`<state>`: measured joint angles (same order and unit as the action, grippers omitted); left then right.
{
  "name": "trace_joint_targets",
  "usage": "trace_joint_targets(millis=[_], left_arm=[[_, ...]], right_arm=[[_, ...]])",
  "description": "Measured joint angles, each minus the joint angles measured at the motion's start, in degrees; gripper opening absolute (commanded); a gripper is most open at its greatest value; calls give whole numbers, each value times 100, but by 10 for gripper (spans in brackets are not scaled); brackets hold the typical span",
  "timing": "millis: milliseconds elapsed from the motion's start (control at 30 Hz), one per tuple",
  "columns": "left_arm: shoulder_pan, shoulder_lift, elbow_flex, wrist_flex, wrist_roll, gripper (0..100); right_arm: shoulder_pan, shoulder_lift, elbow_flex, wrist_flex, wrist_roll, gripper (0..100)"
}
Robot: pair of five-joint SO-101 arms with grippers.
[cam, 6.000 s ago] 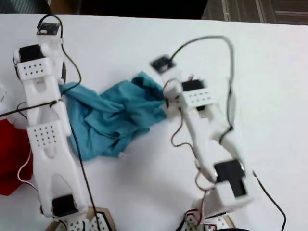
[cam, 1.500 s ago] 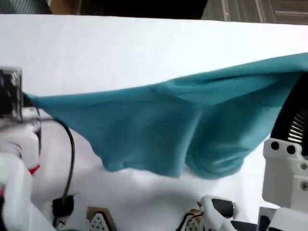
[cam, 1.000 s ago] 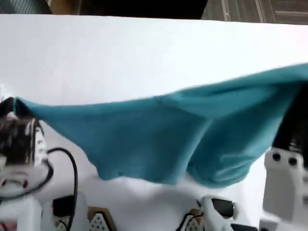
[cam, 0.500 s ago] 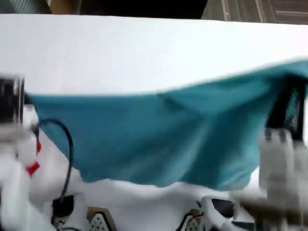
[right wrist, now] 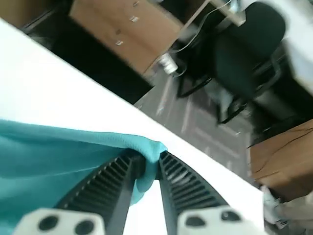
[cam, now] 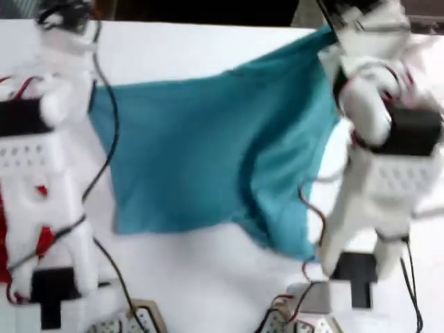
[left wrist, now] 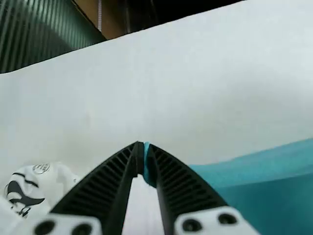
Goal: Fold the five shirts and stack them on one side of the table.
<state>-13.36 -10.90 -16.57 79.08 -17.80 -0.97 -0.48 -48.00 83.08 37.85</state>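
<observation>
Left hand (left wrist: 142, 148) and right hand (right wrist: 147, 160) each pinch the teal shirt (cam: 208, 152) stretched between them

Only a sliver of the shirt (left wrist: 254, 171) shows at the tip of the left pincer (left wrist: 143, 147), whose fingers are clamped over the corner itself. Past the pincer's base the cloth runs out of the picture. The right pincer (right wrist: 148, 159) likewise pinches its corner, with a thick fold of it showing between the fingertips. From above, both arms are smeared by blur. The right arm (cam: 381, 152) covers the shirt's edge below its pincer, and where each arm meets the cloth is too smeared to read. A red cloth (cam: 3, 243) behind the left arm (cam: 41, 152) is cut by the edge. A blurred white lump (left wrist: 24, 188) beside the left pincer cannot be identified.
</observation>
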Motion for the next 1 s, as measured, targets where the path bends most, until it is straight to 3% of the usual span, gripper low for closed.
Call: trace_joint_targets(millis=[167, 367, 633, 1000], left_arm=[[79, 580, -255, -246, 0, 24], [79, 1310, -1407, 79, 0, 24], [79, 2558, -1837, 835, 9, 24], [79, 2743, -1837, 1934, -492, 24]], right_arm=[[0, 809, 0, -651, 9, 20], [18, 1204, 53, -879, 264, 20], [18, 1371, 53, 123, 281, 20], [18, 1363, 378, 1275, 281, 20]])
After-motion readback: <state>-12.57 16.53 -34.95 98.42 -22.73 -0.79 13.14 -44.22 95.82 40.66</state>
